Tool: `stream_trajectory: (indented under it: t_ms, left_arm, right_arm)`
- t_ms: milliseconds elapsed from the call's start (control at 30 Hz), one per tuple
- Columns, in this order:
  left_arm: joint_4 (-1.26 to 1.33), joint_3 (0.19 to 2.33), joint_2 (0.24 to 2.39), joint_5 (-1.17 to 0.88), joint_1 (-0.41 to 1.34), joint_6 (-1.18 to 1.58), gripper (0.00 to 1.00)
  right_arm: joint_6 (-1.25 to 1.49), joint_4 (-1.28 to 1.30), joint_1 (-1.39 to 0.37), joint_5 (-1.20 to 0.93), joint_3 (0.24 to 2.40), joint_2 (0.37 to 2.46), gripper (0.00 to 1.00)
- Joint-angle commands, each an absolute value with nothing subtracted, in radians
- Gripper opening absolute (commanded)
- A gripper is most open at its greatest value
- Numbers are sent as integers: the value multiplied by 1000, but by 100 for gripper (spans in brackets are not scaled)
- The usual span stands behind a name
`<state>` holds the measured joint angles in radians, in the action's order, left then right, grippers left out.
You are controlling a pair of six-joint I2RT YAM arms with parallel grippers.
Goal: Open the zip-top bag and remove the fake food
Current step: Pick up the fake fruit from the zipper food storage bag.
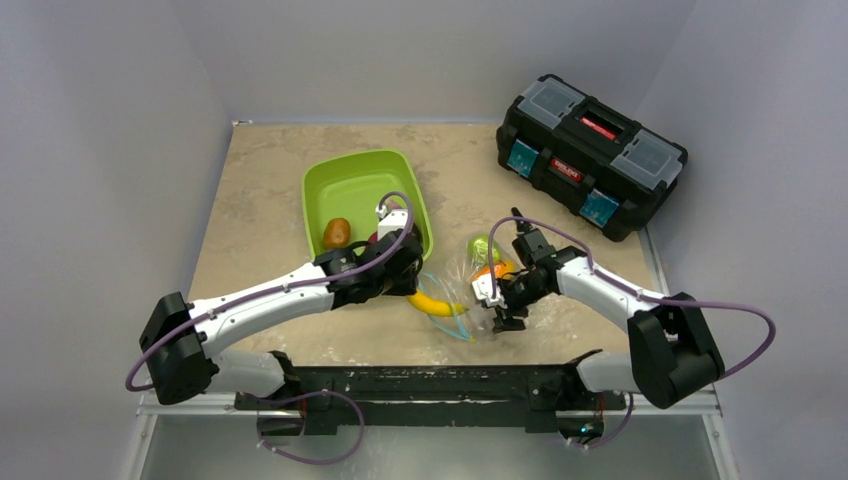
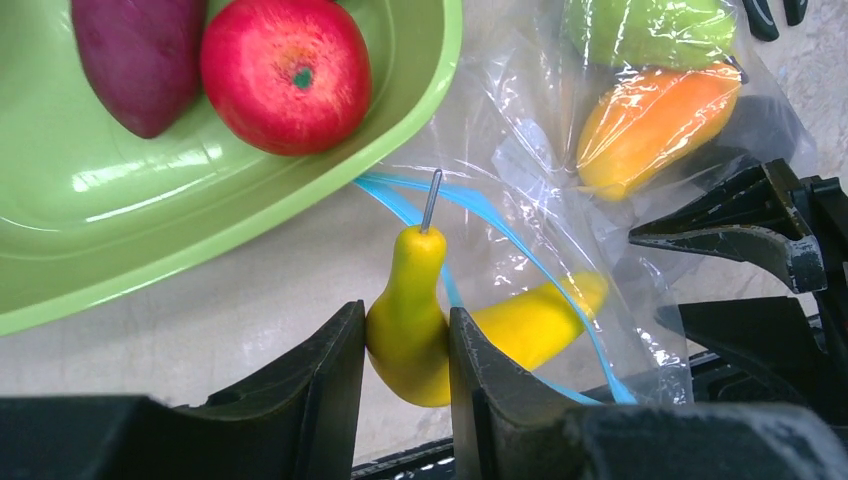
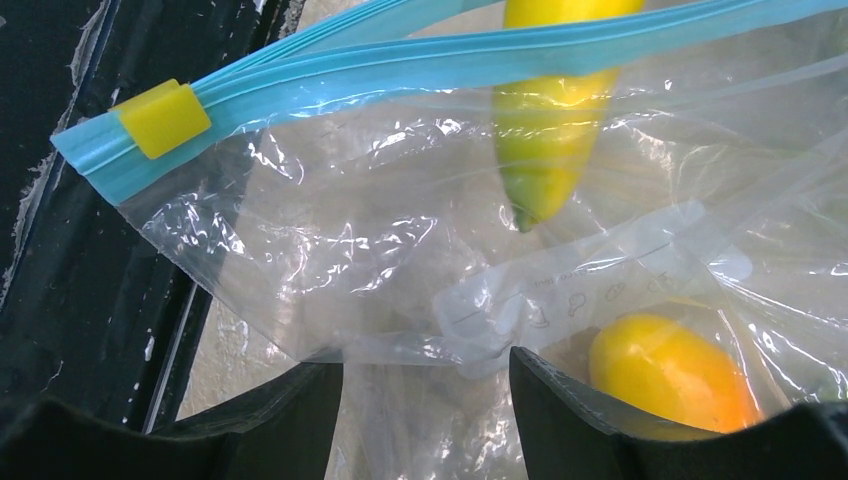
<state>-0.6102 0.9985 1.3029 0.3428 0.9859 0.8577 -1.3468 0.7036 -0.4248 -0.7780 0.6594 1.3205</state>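
The clear zip-top bag [image 1: 462, 285] lies on the table, its teal zipper mouth open toward the left arm. My left gripper [image 2: 405, 320] is shut on a yellow pear [image 2: 410, 340]. A yellow banana still reaches through the mouth into the bag [image 2: 540, 150]. A green pear [image 2: 650, 30] and an orange piece [image 2: 655, 120] lie deeper inside. My right gripper [image 3: 425, 365] stands open at the bag's [image 3: 330, 230] closed end. Crumpled film lies between its fingers, and the orange piece [image 3: 665, 370] is just beside the right finger.
The lime-green tray [image 1: 345, 180] stands left of the bag and holds a red apple [image 2: 285, 72], a purple eggplant [image 2: 140, 60] and a brown kiwi [image 1: 337, 232]. A black toolbox [image 1: 590, 150] sits at the back right. The yellow slider [image 3: 160, 120] rests at the zipper's end.
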Motion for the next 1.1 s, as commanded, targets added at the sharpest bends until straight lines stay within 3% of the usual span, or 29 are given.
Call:
stream_trajectory:
  t_ms: [0,600,1067]
  left_arm:
    - [-638,1057,1249,402,959,730,0]
    - [-743,1167,1180,452,875,336,0]
    - [-711,1200,1157,430,745,188,0]
  right_arm:
    - [-1367,729,-417,-816,678,1298,60]
    - [-1370,728,-407,-810,677,1304,60]
    - [-1371,727,-407,-805,678,1319,60]
